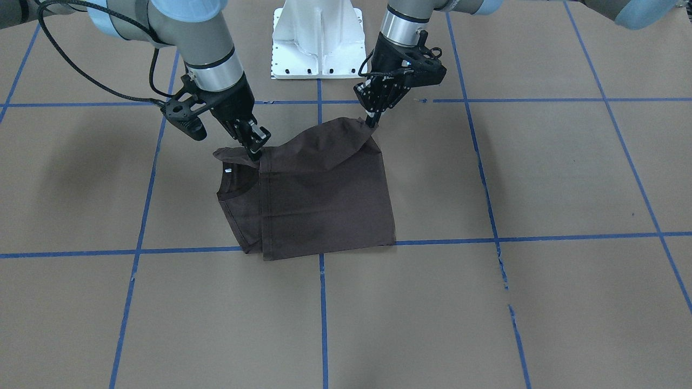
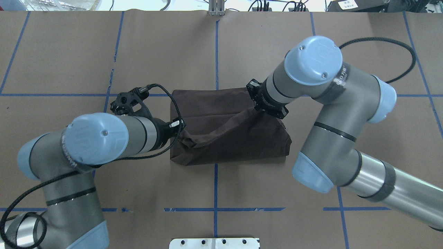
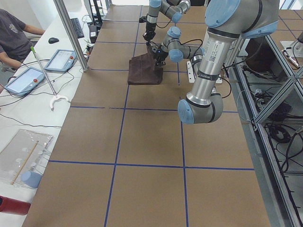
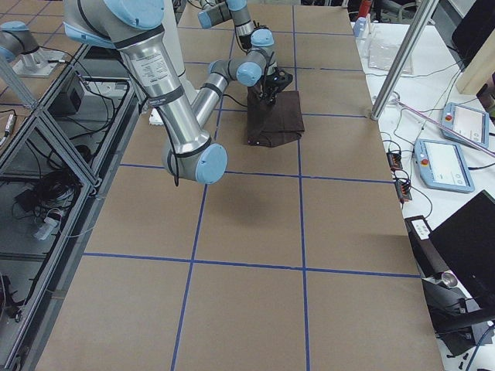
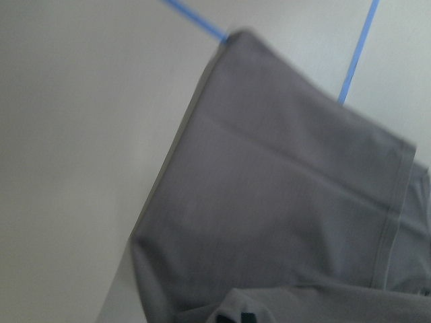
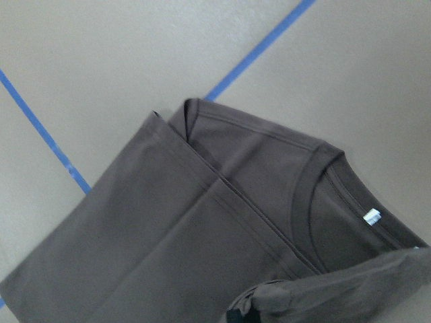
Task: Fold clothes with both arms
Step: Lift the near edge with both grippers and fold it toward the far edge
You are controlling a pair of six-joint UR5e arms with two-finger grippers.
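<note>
Your dark brown T-shirt [image 1: 324, 200] lies folded in a rough rectangle in the middle of the desk [image 1: 540, 173], a little way out from the white pedestal [image 1: 318, 43]. Its far edge, the one away from the robot, runs along one of the blue tape lines [image 1: 322, 302] that grid the brown paper.

The left claw [image 1: 372, 120] comes down at the corner of the shirt nearest the pedestal. Its fingers are pinched together on a peak of cloth there. The right claw [image 1: 254, 153] is clamped in the same way on the robot-side edge at the collar end. Between the two, the raised edge is a loose flap that sags in the middle over the flat part below it. Seen from overhead, the left arm [image 2: 97, 138] and the right arm [image 2: 311, 65] bend in from either side, and their wrists hide the fingertips.

The ribbed collar [image 6: 316, 182] lies at the robot's right end of the shirt, with a small white label [image 6: 371, 217] inside the neck. A stitched hem runs across the cloth just beside the collar, so you see one layer folded over another there. The bunch of cloth in the right claw shows at the bottom of the right wrist view. The left wrist view is blurred and shows smooth cloth with a hem at one side, and the bare taped desk around it.

In the left side view a person [image 3: 14, 33] sits at a white side table beyond the desk.
</note>
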